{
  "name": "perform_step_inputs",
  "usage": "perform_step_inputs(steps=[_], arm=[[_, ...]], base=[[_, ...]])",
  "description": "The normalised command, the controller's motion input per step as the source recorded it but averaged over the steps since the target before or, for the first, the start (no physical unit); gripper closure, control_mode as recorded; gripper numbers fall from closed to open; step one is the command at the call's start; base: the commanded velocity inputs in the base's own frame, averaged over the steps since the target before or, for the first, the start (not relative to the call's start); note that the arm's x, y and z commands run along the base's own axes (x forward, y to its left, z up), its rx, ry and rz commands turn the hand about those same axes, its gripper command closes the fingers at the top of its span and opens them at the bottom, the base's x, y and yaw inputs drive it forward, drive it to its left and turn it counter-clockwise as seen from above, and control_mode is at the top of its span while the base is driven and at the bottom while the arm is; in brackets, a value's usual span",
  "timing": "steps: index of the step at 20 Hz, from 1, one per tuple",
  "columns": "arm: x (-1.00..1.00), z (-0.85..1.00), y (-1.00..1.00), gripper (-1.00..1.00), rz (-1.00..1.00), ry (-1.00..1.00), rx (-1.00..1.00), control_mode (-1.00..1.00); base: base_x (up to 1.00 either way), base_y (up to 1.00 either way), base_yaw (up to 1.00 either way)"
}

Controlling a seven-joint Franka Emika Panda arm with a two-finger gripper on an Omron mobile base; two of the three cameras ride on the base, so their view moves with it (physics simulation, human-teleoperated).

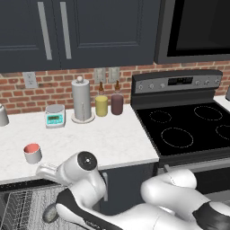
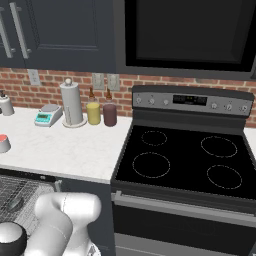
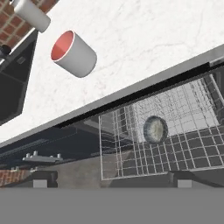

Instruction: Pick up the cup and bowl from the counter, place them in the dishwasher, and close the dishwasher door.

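Bowl sits racked; cup [image 1: 32,153] on counter [image 1: 112,139], pincer wide.

1. Ahead of the hand, the counter [image 3: 144,39] lies bare around the cup [image 3: 74,53].
2. Nearer, the wire rack [image 3: 183,131] is open above, holding the bowl [image 3: 155,129].

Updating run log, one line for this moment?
bowl: in dishwasher rack | cup: on counter | gripper: open, holding nothing
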Motion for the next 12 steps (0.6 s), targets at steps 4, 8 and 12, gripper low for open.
perform_step_inputs(steps=[4, 8, 12], arm=[[-0.03, 0.40, 0.00, -1.00, 0.00, -0.14, 0.02, -1.00], [0.00, 0.57, 0.00, -1.00, 0.00, -0.03, 0.00, -1.00], [0.02, 0.73, 0.00, -1.00, 0.00, 0.03, -0.02, -1.00]], base=[[0.00, 0.00, 0.00], [0.00, 0.00, 0.00], [0.00, 0.00, 0.00]])
